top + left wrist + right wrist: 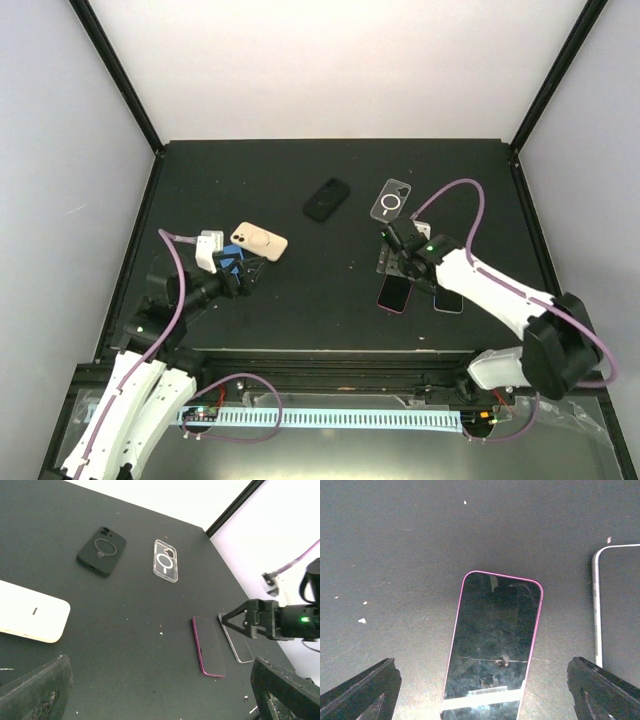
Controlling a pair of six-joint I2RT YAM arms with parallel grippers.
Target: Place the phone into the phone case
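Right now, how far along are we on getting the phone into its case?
Nothing is finished yet. The pink phone lies flat on the table, well apart from the clear case, which looks empty. In hand: the right gripper hangs open, straddling the pink phone without gripping it. The left gripper is open and holds nothing. Left to do: grasp, carry, seat.

No word, brand or number is showing up readable anywhere. The closest thing to a sign is sitting on the clear case (165, 560): a white ring with a short bar beside it, no lettering. Just left of the clear case, the black case (101, 551) is carrying a plain ring as well. Nearer than the clear case, the pink-edged phone (495, 640) is showing only reflections on its screen.
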